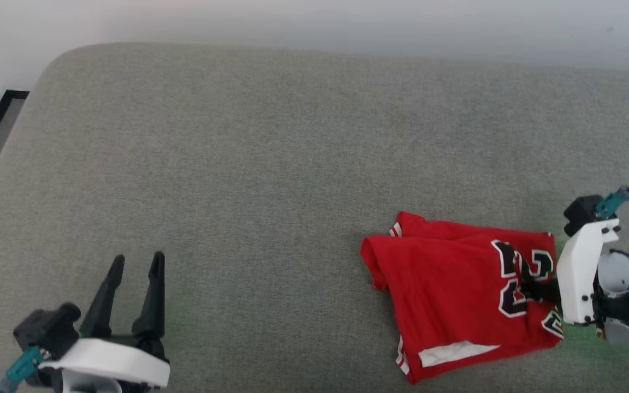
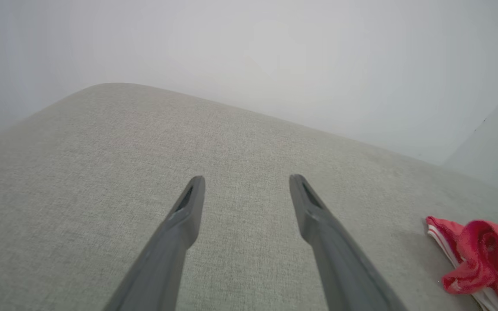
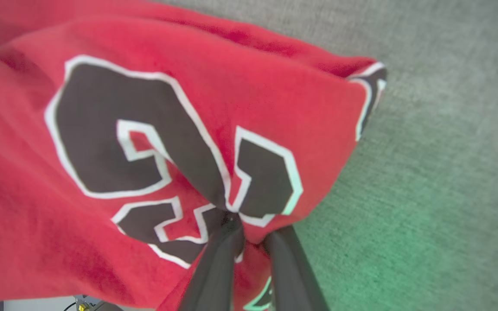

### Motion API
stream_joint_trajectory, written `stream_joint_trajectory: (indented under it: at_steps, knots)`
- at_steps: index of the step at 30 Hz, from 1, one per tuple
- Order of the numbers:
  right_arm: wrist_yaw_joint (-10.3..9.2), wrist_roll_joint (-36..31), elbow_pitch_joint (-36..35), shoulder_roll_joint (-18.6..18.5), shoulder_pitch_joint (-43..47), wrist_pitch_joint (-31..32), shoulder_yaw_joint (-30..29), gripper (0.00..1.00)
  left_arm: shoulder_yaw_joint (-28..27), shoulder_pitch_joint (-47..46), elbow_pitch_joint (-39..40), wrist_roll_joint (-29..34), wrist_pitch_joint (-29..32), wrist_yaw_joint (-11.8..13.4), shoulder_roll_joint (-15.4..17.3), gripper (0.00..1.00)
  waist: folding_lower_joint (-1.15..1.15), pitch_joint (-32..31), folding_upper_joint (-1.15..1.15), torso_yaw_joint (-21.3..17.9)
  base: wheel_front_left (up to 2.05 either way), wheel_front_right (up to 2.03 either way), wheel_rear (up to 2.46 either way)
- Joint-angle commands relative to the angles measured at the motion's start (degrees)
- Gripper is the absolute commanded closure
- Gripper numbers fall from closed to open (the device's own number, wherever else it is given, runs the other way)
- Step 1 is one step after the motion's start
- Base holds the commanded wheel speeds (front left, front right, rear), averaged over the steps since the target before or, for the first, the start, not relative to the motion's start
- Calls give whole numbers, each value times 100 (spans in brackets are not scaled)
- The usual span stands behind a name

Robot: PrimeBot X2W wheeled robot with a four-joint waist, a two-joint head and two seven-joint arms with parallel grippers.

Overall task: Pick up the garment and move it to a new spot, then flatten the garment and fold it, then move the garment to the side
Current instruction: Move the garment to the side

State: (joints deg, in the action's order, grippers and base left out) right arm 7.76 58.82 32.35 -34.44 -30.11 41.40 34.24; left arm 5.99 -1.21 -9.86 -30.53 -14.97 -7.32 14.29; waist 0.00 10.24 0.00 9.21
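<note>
Looking down from the head view, the garment lies crumpled on the near right part of the padded surface, its number print facing up and its near hem close to the front edge. The right pincer reaches in from the right and sits on the cloth by the print, a hold that looks suited to lifting it away. The left pincer hovers at the near left, well apart from the cloth. Broad bare room lies between them and beyond, so a new spot toward the middle seems easy to reach.

From the left wrist, the left pincer stands released, fingers spread over the padded surface, with the garment off to its right.

From the right wrist, the right pincer is clenched on a pinch of the garment at the number print, the cloth gathering toward its tips. The padded surface lies bare alongside.
</note>
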Motion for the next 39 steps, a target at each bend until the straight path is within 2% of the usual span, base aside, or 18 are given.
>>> stream_joint_trajectory:
  at_steps: [1, 5, 14, 29, 39]
  knots:
    - [-50, 16, 2, 1, -78, -161, 12, 100, -9, -180, 26, -42, -28, -20, 8, 0, 0, 48, 0, -54, 0, 0, 0]
    - [-48, 12, -138, -349, -246, -276, -98, 100, 171, -378, 77, 36, -27, -20, 142, 0, 0, 113, 0, -183, 0, 0, 0]
    - [-30, -191, -248, -843, -633, -504, -375, 100, 650, -924, 278, 154, -28, -20, 368, 0, 0, 327, 0, -689, 0, 0, 0]
    - [-29, -1035, 315, -1195, -1557, -1261, -921, 100, 1573, -2066, 318, 184, -27, -20, 633, 0, 0, 937, 0, -1708, 0, 0, 0]
    - [-29, -1863, 1019, -1226, -2208, -2101, -1113, 100, 2347, -2902, 294, 164, -27, -20, 689, 0, 0, 1408, 0, -2022, 0, 0, 0]
